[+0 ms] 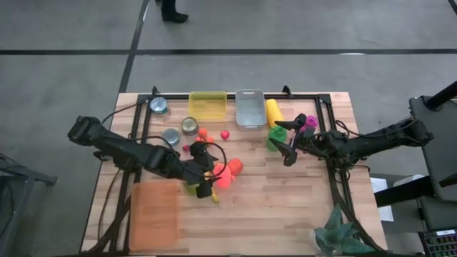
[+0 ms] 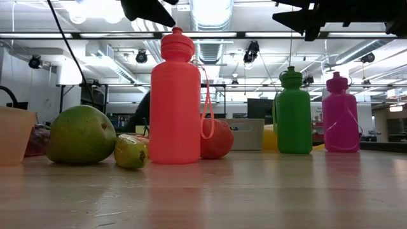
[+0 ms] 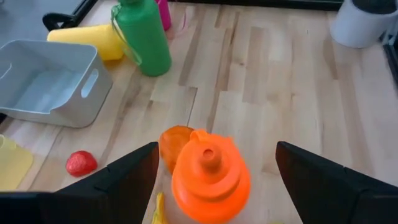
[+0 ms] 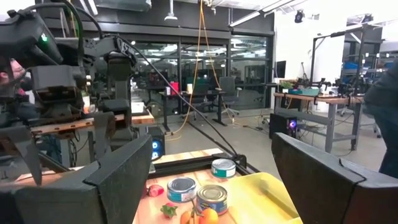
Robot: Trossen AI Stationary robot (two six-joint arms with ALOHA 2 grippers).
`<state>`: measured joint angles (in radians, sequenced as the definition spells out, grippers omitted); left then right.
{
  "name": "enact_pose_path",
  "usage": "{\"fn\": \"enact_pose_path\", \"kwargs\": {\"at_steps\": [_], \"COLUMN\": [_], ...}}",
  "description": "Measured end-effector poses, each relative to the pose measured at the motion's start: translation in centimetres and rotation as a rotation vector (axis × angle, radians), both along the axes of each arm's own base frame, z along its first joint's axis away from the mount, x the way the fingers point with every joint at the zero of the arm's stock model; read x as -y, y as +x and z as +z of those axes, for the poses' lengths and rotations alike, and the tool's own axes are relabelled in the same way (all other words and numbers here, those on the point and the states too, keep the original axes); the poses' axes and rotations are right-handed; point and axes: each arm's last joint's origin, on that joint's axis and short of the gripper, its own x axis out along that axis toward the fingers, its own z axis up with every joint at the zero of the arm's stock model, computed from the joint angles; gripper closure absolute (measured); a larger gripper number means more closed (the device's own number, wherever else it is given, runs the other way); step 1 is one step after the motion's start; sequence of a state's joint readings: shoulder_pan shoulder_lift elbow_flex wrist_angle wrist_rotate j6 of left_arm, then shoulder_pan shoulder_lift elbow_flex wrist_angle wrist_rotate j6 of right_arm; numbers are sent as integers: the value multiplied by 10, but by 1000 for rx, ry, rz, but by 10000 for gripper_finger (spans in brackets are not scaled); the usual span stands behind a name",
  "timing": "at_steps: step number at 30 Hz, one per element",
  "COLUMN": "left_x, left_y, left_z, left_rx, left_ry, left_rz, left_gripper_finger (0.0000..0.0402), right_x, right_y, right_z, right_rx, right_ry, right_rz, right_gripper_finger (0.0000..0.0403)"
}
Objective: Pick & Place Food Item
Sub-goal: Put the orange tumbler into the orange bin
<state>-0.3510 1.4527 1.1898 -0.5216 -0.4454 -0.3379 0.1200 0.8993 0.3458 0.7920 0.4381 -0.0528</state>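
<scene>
High view: wooden plank tabletop (image 1: 285,207), crowded at centre. Translucent orange tray (image 1: 153,214) lies near left front. Grey bin (image 1: 249,108) and yellow bin (image 1: 208,105) sit at back. Left claw (image 1: 207,175) hovers wide open, empty, over smooth orange bottle (image 3: 208,177); round orange fruit (image 3: 174,140) just behind. Right claw (image 1: 291,146) open, empty, beside green bottle (image 1: 277,135).

The setting is a robotics laboratory. A wooden worktop (image 1: 285,207) stands on a grey concrete floor (image 1: 57,71). Beyond it, centre and right of the right wrist view, are glass partitions (image 4: 205,62), office chairs (image 4: 227,90), benches (image 4: 323,102) with equipment, and exposed ceiling ducts (image 2: 210,48) with strip lights (image 2: 267,35).
</scene>
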Motion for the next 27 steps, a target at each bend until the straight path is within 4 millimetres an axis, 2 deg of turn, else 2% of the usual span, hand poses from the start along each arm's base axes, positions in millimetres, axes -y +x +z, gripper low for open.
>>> {"fn": "enact_pose_path", "kwargs": {"at_steps": [6, 27], "left_x": [-6, -15], "left_y": [1, 1], "left_z": [-14, -44], "left_rx": [-7, 28], "left_ry": [-8, -30], "left_rz": [28, 67], "left_gripper_finger": [73, 73], "right_x": [0, 0], "right_y": [0, 0], "right_z": [0, 0], "right_rx": [-3, -3], "right_ry": [0, -1], "right_rz": [0, -1], "right_gripper_finger": [75, 75]}}
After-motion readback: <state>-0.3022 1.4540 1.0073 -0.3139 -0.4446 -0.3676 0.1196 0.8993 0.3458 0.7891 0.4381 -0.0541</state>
